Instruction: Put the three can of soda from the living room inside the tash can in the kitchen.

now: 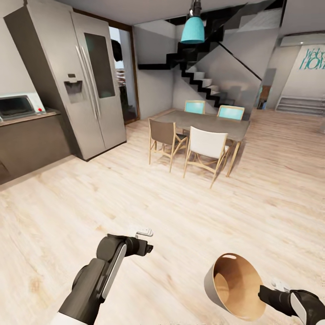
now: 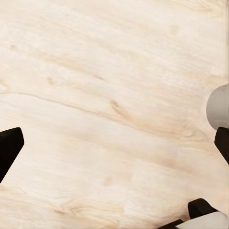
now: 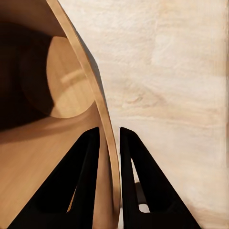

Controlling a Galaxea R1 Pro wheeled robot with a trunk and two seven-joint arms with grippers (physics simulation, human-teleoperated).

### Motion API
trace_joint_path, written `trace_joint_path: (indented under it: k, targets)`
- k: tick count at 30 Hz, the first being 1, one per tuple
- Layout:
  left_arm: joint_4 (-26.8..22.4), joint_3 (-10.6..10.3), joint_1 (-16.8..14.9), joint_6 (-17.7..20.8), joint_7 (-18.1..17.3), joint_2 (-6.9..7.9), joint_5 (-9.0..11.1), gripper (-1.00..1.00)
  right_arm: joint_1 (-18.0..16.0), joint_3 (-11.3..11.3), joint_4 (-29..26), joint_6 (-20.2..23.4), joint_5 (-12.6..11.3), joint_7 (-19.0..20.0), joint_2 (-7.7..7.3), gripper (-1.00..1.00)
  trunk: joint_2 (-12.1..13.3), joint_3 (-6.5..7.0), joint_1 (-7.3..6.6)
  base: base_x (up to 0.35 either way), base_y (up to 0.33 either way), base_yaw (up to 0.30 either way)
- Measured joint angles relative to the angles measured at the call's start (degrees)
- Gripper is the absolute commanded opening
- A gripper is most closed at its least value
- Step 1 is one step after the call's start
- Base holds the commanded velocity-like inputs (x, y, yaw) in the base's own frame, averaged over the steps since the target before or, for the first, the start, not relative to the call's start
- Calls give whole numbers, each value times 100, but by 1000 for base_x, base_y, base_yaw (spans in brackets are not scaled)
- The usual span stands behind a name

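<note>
Pale wood floor (image 1: 135, 194), steel fridge (image 1: 85, 81), dining table (image 1: 207, 123), teal lamp (image 1: 193, 30).

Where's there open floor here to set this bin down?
The right gripper grips the trash can by its rim. Bare wood floor stretches between the left gripper and the chairs, and toward the fridge. It is crowded around the dining table.

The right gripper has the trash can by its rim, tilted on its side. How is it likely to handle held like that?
The trash can looks stiff: its thin wall holds its curve between the right gripper's fingers. Pinched at one rim point and tilted, it may swing or slip. Empty inside, it is probably light. Being round and tapered, it would likely roll in an arc if dropped on the wood floor.
</note>
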Motion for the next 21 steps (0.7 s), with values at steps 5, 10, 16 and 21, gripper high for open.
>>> trace_joint_path:
  k: [5, 10, 16, 21]
  targets:
    - [5, 0, 0, 0, 4, 0, -4, 100, 0, -3, 0, 0, -2, 2, 0, -100, 0, -36, 0, 0, 0, -202]
    - [3, 0, 0, 0, -3, 0, -2, 100, 0, -8, 0, -1, -3, 4, 0, -100, 0, -72, 0, 0, 14, -202]
    - [7, 0, 0, 0, -1, 5, -2, 100, 0, -8, -4, -11, 6, 2, 0, -100, 0, -113, 0, 0, 171, -187]
    - [8, 0, 0, 0, -5, 8, -5, 100, 0, -7, -8, -12, -7, 8, 1, -100, 0, -130, 0, 0, 285, -65]
